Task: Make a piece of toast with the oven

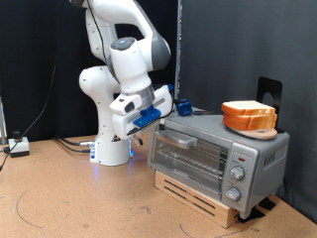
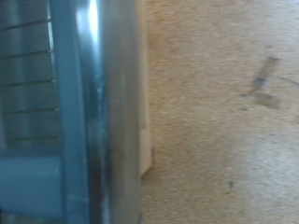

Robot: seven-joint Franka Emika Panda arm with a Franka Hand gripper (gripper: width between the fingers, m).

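1. At the exterior view's left, the white arm bends down over the brown worktop (image 1: 59,198), its jaws (image 1: 158,111) hanging just beside the oven's upper left corner; I cannot tell whether they are open or closed, and nothing shows between them.
2. The oven (image 1: 213,154) lies to their right, door shut, long axis running rightward.
3. Further right, bread (image 1: 248,117) sits on the oven's roof, well apart from the jaws.
4. Behind hangs a black curtain (image 1: 40,59).
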